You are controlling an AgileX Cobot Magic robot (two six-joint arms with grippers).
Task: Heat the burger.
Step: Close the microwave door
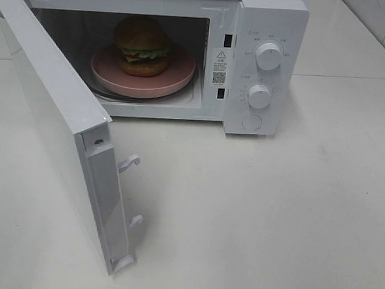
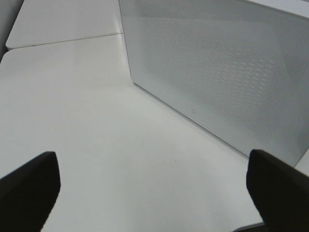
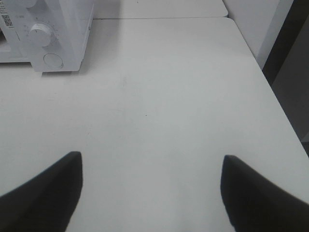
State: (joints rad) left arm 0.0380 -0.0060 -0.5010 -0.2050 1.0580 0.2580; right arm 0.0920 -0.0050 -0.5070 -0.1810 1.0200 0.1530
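In the exterior high view, a white microwave is seen on a pale, smooth table, its door swung wide toward the near left. Only here is the burger shown: it sits on a round pink plate inside the cavity, its glossy brown bun upright and green lettuce visible between the halves. Two white hooked latches project from the door's free edge, and two round knobs are stacked on the control panel at the right, above a round button. In the left wrist view, the left gripper is seen with its dark, matte fingers spread wide and nothing between them, over bare table. Beyond it the outer face of the door is shown as a flat panel with a fine dotted mesh, which blocks any sight of the cavity from this side. In the right wrist view, the right gripper is likewise seen wide apart and empty above the table, well away from the microwave. Only the corner of the control panel, with a knob and the button, is caught at the far left, and the table's right edge is also shown.
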